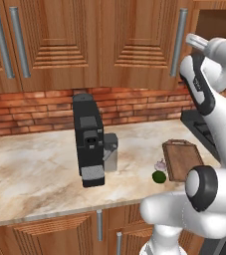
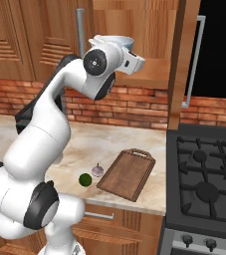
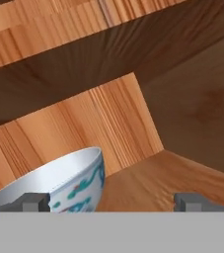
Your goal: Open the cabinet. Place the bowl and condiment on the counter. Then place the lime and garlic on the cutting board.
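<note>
1. My end effector [image 3: 111,201] is raised inside the opened cabinet [image 2: 154,69], its fingers spread wide and grasping nothing
2. The bowl [image 3: 59,185], white with coloured markings, sits on the cabinet shelf; in the hand view one fingertip [image 3: 34,201] lies against its rim area, though I cannot tell whether they touch
3. On the table [image 1: 40,169], the lime [image 2: 85,180] and the garlic [image 2: 98,171] lie just beside each other, near the edge of the cutting board [image 2: 127,174] but not on it
4. A black coffee machine [image 1: 88,139] stands upright on the table, well apart from the board
5. A stove [image 2: 206,184] adjoins the table beyond the board
</note>
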